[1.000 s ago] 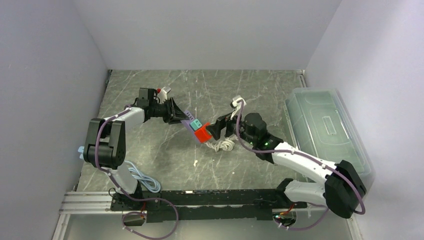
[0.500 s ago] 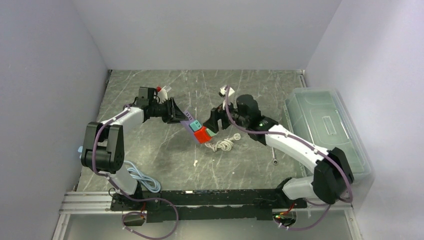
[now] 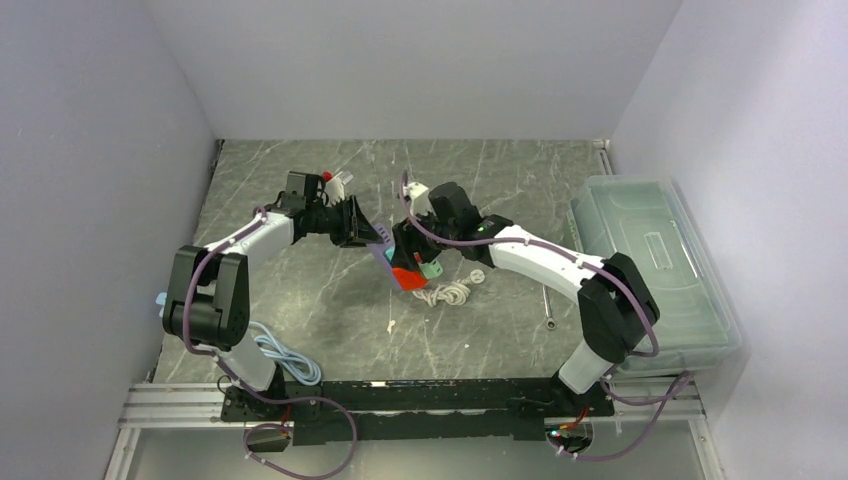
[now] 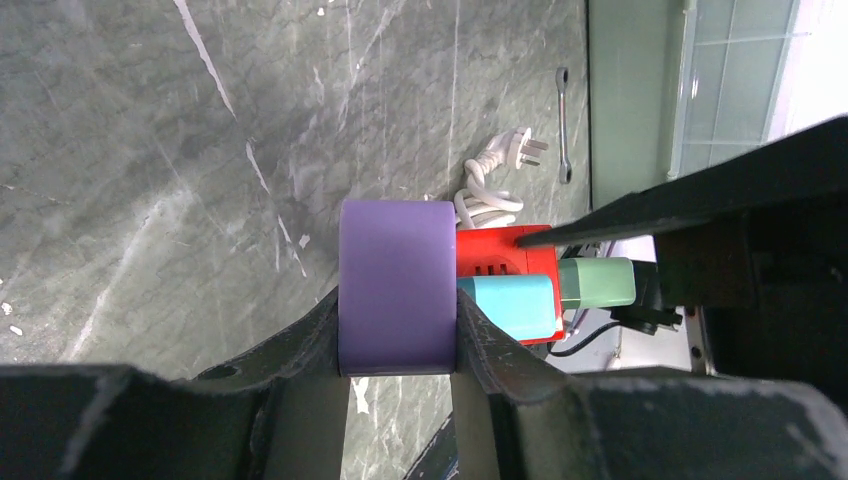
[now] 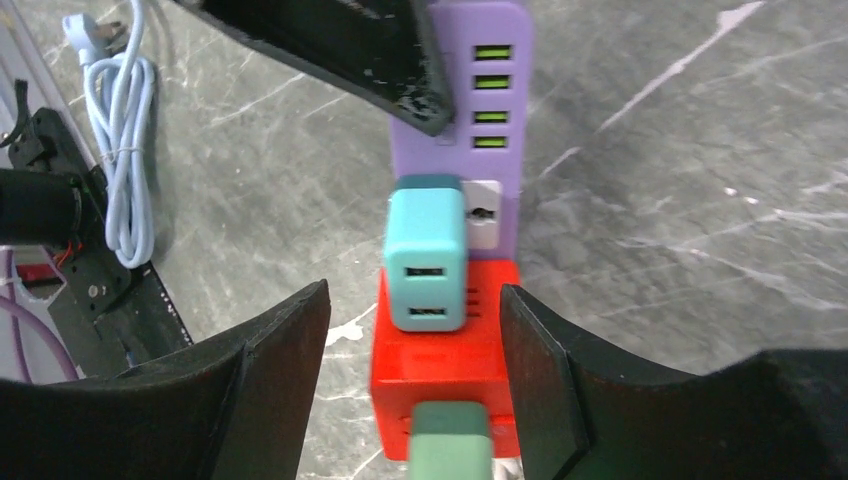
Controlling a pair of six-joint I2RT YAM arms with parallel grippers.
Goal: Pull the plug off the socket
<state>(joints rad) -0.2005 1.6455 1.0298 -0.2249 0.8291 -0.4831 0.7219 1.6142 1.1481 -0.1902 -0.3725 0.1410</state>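
Annoyingly, frame edge crops green plug [image 5: 452, 435] on purple-red socket [image 5: 478, 100]

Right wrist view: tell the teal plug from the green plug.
The teal plug is deeper blue-green, with two ports showing; the green plug is pale mint, mostly out of frame. The teal plug sits at the tips of the right gripper; the green plug lies deeper between its fingers. Both stand on the power strip.

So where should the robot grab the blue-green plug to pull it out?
Its two flat side walls, I think. The teal plug sticks up from the purple strip, so come from straight above its face, one finger each side. The right end effector is open around it.
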